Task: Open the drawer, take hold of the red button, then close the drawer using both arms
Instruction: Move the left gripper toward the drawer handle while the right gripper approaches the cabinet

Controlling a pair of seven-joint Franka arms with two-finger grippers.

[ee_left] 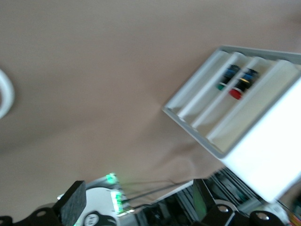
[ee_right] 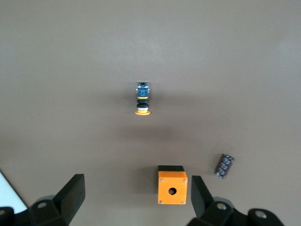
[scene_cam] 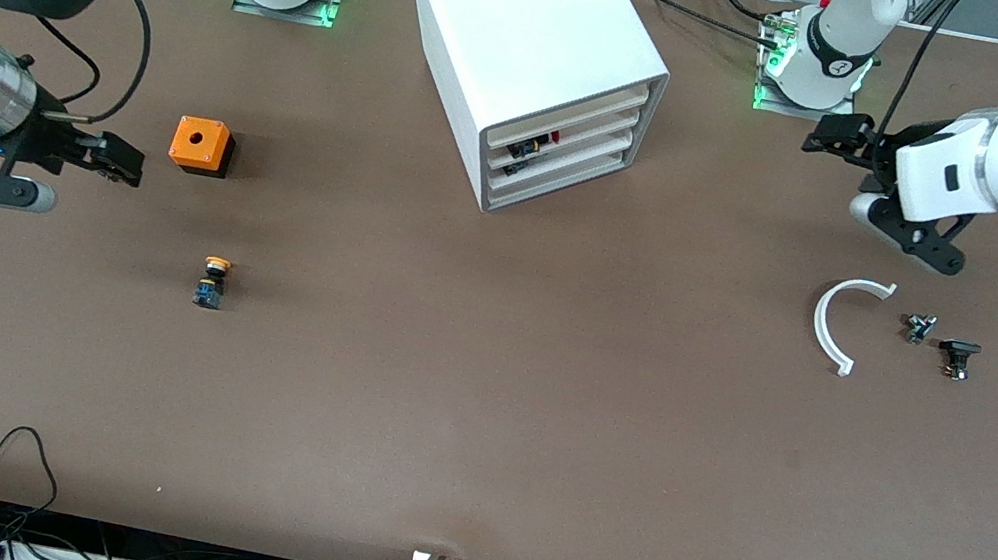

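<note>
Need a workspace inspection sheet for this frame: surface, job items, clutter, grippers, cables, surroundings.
Surface: brown table, flat, no spills seen.
Job's things: cabinet between the bases; middle drawer not pulled out; red button inside it.
Clutter: orange box, yellow button toward right arm's end; white arc, two small dark parts toward left arm's end.
Grippers: left gripper and right gripper open, empty, above table.
Cables: black leads at the table's near edge.
Surroundings: gear beyond the table's far and near edges.
</note>
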